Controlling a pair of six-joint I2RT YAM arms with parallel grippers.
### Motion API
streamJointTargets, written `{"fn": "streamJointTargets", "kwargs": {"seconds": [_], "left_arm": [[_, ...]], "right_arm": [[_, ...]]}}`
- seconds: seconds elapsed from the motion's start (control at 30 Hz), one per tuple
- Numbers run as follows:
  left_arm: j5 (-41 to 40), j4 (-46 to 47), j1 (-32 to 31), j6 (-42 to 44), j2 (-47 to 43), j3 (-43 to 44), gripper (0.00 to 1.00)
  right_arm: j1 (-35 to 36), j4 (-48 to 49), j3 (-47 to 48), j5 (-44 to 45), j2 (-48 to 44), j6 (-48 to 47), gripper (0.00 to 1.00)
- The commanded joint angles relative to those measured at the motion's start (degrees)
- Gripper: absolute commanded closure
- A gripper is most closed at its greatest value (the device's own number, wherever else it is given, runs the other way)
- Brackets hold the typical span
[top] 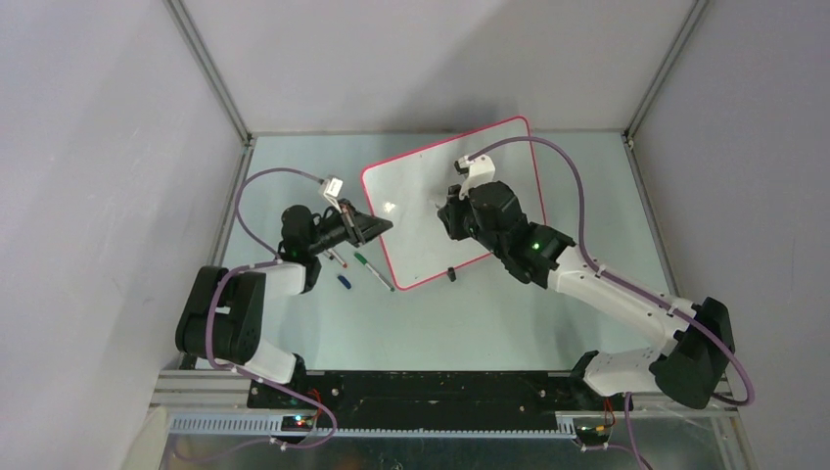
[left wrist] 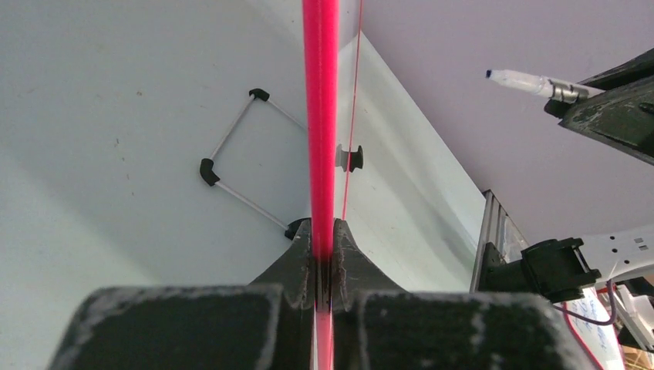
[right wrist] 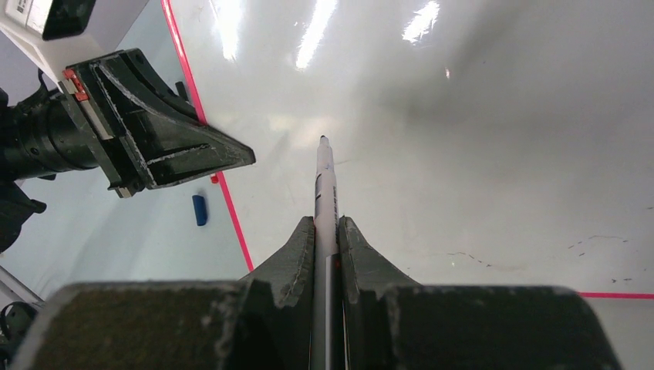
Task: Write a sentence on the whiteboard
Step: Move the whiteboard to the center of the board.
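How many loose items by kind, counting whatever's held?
Markers: 4 (held marker in the right claw; green-capped marker and two other markers on the table)
Caps: 1 (blue cap)
Boards: 1 (whiteboard)
Total: 6

1. The top view looks down from high above the near edge of the table [top: 489, 323], taking in the whole whiteboard [top: 421, 211].
2. The left wrist view sits close behind the left gripper [left wrist: 324, 235], sighting along the whiteboard's pink edge.
3. The right wrist view looks closely past the right gripper [right wrist: 328, 227] and marker [right wrist: 325, 185] onto the whiteboard's face, sharing the left gripper with the top view.
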Motion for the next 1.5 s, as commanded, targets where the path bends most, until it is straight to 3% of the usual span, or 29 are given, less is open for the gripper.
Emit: {"fn": "streamJointTargets", "kwargs": {"seconds": [0.0,0.3,0.47,0.67,0.8,0.83,0.9,1.03,1.23,1.47], "left_arm": [[0.64,0.56,0.05,1.97,-0.69,-2.37,1.0],[2.64,9.65,-1.91,-3.39,-0.1,-8.33,1.0],[2.0,8.14,-2.1,-2.33,-2.4,-9.32,1.0],[1.64,7.02,-2.07,-1.73,-4.02,-9.82,1.0],[1.27,6.64,-2.09,-1.15,-3.35,-9.15,1.0],[1.29,6.75,-2.08,-1.2,-3.17,-9.01,0.98],[1.09,6.69,-2.06,-0.98,-3.17,-8.86,0.81],[-0.29,5.45,-2.13,0.08,-4.3,-9.23,0.6],[-2.22,4.59,-2.13,0.93,-5.87,-10.0,0.53],[-3.02,8.4,-2.07,-0.55,-3.92,-10.42,0.51]], "right_arm": [[-0.24,2.81,-0.64,0.04,-2.26,0.35,1.0],[-0.24,1.81,-0.72,1.35,-3.73,0.15,1.0],[-2.57,0.37,-0.69,4.19,-6.01,0.62,1.0],[-13.64,-4.74,-1.1,6.34,-10.43,5.04,1.0],[-26.98,-6.51,-1.59,-0.4,-10.1,8.38,1.0],[-31.84,-6.64,-1.55,-3.76,-8.96,8.73,1.0],[-38.71,-6.04,-1.48,-9.99,-6.2,8.85,1.0],[-50.33,-2.09,-1.22,-22.36,1.44,11.24,1.0],[-56.45,0.36,6.25,-29.5,15.58,13.05,1.0],[-58.36,-8.43,27.03,-43.15,36.97,13.8,1.0]]}}
